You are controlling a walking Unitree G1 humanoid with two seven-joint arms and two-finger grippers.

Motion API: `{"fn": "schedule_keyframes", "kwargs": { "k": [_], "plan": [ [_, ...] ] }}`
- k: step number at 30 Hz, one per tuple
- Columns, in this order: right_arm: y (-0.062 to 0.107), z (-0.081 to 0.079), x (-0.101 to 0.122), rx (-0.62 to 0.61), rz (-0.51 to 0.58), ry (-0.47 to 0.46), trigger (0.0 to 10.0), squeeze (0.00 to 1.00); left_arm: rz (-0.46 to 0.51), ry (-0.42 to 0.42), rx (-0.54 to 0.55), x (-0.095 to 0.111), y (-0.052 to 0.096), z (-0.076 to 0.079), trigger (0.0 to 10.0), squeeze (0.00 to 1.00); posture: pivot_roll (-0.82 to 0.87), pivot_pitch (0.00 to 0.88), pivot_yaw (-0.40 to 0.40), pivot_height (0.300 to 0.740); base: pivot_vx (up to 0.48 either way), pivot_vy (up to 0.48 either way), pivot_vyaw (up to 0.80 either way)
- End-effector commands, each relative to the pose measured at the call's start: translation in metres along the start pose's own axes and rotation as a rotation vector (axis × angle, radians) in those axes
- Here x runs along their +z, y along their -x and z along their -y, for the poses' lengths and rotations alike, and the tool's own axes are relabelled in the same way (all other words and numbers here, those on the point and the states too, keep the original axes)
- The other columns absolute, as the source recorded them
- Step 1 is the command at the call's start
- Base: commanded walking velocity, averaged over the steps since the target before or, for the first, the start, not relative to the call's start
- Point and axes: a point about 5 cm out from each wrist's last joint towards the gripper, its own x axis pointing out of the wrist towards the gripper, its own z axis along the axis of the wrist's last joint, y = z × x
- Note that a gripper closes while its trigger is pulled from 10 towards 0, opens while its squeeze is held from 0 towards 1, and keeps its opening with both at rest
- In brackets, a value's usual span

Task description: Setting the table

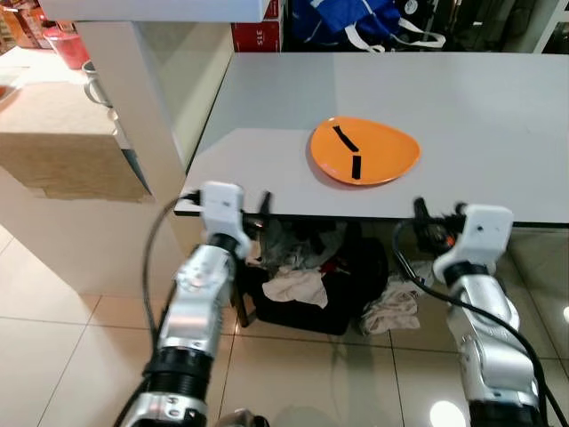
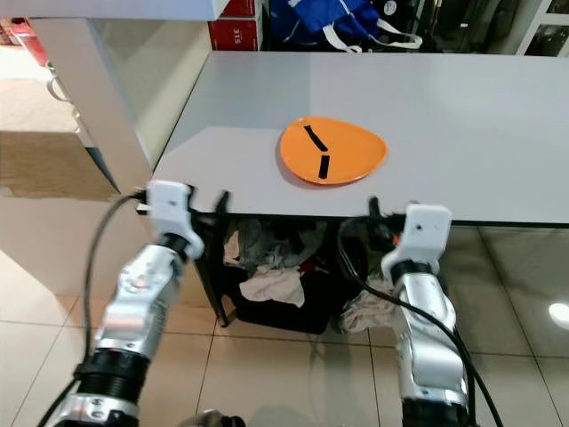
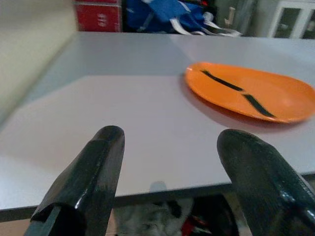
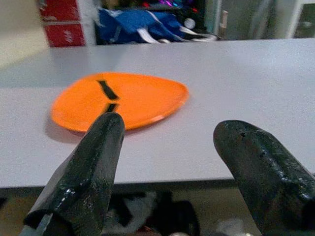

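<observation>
A: Two grippers, both level with the near edge of the grey table (image 1: 462, 116). Left gripper (image 3: 167, 182) sits left of the orange plate (image 1: 364, 149), at the table's near-left corner, fingers spread wide, holding nothing.

B: Plate position?

A: On the table, close to the near edge, roughly midway between the two arms. Oval-ish; long axis runs across the table, left to right, narrower end toward the right. Two black strips (image 1: 348, 149) on it, one slanted, one nearly straight toward the near edge.

B: Right side?

A: Right gripper (image 4: 167, 172) just right of the plate, at the near edge, fingers wide apart, empty. Plate apart from both.

B: Room around the plate?

A: Bare tabletop to its right and behind it. White cabinet (image 1: 133, 98) well left of the plate, past the table's left edge. Blue bag (image 1: 356, 22) behind the plate at the far edge. Clothes pile (image 1: 302, 276) below the plate, under the table.
</observation>
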Motion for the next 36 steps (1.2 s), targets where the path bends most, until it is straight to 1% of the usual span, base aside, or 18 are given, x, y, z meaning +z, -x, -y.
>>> {"fn": "schedule_keyframes", "kwargs": {
  "k": [1,3,4,7,8,10,12,14,16,19,24,26,27,29,30,31,33,36],
  "plan": [
    [-0.001,-0.005,-0.001,0.033,0.000,-0.020,10.0,0.00,-0.004,-0.008,0.019,0.002,0.002,-0.003,10.0,0.00,-0.01,0.000,0.057,0.723,0.000,0.000,0.00],
    [-0.002,-0.008,-0.002,0.040,-0.007,-0.047,10.0,0.00,0.002,-0.013,0.026,0.004,0.003,-0.004,10.0,0.00,0.00,0.000,0.037,0.723,0.000,0.000,0.00],
    [0.000,-0.007,-0.007,0.031,-0.028,-0.062,10.0,0.00,0.007,-0.015,0.037,0.007,0.001,-0.005,10.0,0.00,0.00,0.000,0.026,0.723,0.000,0.000,0.00],
    [0.001,-0.013,-0.010,0.065,-0.036,-0.060,10.0,0.00,0.008,-0.011,0.023,0.010,-0.002,-0.005,10.0,0.00,-0.01,0.000,0.021,0.723,0.000,0.000,0.00],
    [0.001,-0.011,-0.011,0.067,-0.042,-0.059,10.0,0.00,0.009,0.089,0.005,0.010,-0.002,-0.001,10.0,0.00,-0.01,0.000,0.025,0.723,0.000,0.000,0.00],
    [0.001,-0.012,-0.011,0.071,-0.042,-0.060,10.0,0.00,0.010,0.042,-0.024,0.011,-0.003,0.002,10.0,0.00,-0.01,0.000,0.030,0.723,0.000,0.000,0.00],
    [0.003,-0.013,-0.013,0.060,-0.046,-0.069,10.0,0.00,0.007,0.024,-0.035,0.011,-0.006,0.004,10.0,0.00,-0.01,0.000,0.034,0.723,0.000,0.000,0.00],
    [0.005,-0.015,-0.017,0.056,-0.056,-0.075,10.0,0.00,0.012,0.036,-0.056,0.012,-0.008,0.007,10.0,0.00,-0.02,0.000,0.047,0.723,0.000,0.000,0.00],
    [0.008,-0.014,-0.021,0.044,-0.070,-0.076,10.0,0.00,0.014,0.057,-0.048,0.014,-0.011,0.007,10.0,0.00,-0.02,0.000,0.055,0.723,0.000,0.441,0.00],
    [0.010,-0.013,-0.024,0.037,-0.078,-0.080,10.0,0.00,0.011,0.060,-0.044,0.014,-0.012,0.008,10.0,0.00,-0.01,0.000,0.053,0.723,0.000,0.476,0.00],
    [0.009,-0.014,-0.021,0.034,-0.071,-0.084,10.0,0.00,0.009,0.042,-0.028,0.013,-0.012,0.004,10.0,0.00,0.00,0.000,0.054,0.723,0.000,0.480,0.00],
    [0.006,-0.011,-0.016,0.028,-0.048,-0.051,10.0,0.00,0.010,0.041,-0.021,0.013,-0.013,0.003,10.0,0.00,0.00,0.000,0.053,0.723,0.000,0.480,0.00],
    [0.003,-0.003,-0.011,0.010,-0.038,-0.032,10.0,0.00,0.010,0.037,-0.015,0.012,-0.013,0.004,10.0,0.00,-0.01,0.000,0.051,0.723,0.000,0.476,0.00],
    [0.003,0.002,-0.010,-0.002,-0.036,-0.043,10.0,0.00,0.005,0.034,-0.017,0.011,-0.013,0.006,10.0,0.00,-0.02,0.000,0.051,0.723,0.000,0.476,0.00],
    [0.004,0.002,-0.011,-0.006,-0.033,-0.057,10.0,0.00,0.003,0.032,-0.019,0.010,-0.013,0.007,10.0,0.00,-0.02,0.000,0.051,0.723,0.000,0.476,0.00],
    [0.008,-0.005,-0.013,0.038,-0.045,-0.047,10.0,0.00,-0.003,0.027,-0.029,0.009,-0.014,0.010,10.0,0.00,-0.03,0.000,0.054,0.723,0.000,0.476,0.69],
    [0.010,-0.009,-0.015,0.064,-0.057,-0.043,10.0,0.00,-0.005,0.025,-0.035,0.008,-0.014,0.013,10.0,0.00,-0.04,0.000,0.054,0.723,0.000,0.478,0.69],
    [0.011,-0.012,-0.017,0.082,-0.066,-0.042,10.0,0.00,-0.002,0.020,-0.048,0.008,-0.015,0.016,10.0,0.00,-0.04,0.000,0.053,0.723,0.000,0.480,0.66]
  ]
}}
